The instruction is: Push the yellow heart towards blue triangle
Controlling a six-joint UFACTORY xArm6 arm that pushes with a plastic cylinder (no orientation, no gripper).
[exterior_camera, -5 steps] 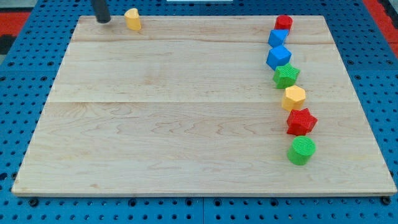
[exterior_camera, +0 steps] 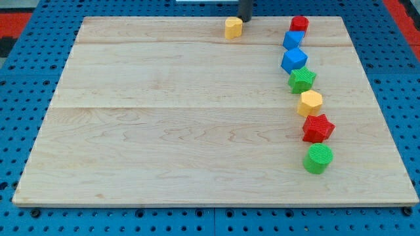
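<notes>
Wooden board (exterior_camera: 164, 131) sits on a blue pegboard bench (exterior_camera: 20, 92), pale planks running across the view. Yellow heart (exterior_camera: 233, 27) is near the board's top edge, a bit right of centre. The arm's rod comes down from the view's top; my tip (exterior_camera: 245, 19) sits at roughly 1 o'clock from the heart, just beside it, contact too close to call. No jaws on this rig, just a plain rod, holding nothing. The other seven blocks form a loose column down the view's right side. Red block (exterior_camera: 299, 25) is at the top, shape unclear. Blue triangle (exterior_camera: 293, 39) is at 7 o'clock from it, touching or nearly. It lies at about 3 o'clock from the heart, slightly lower, with bare wood between them. Blue cube (exterior_camera: 294, 59) is just below at 6 o'clock. Green star (exterior_camera: 302, 80) is at 5 o'clock from the cube, close in. Yellow hexagon (exterior_camera: 310, 103) follows at 5 o'clock, then red star (exterior_camera: 318, 128) just below that. Green cylinder (exterior_camera: 318, 158) closes the column at 6 o'clock from the red star, with a small gap. A red patch (exterior_camera: 13, 23) of bench shows at the view's top left corner.
</notes>
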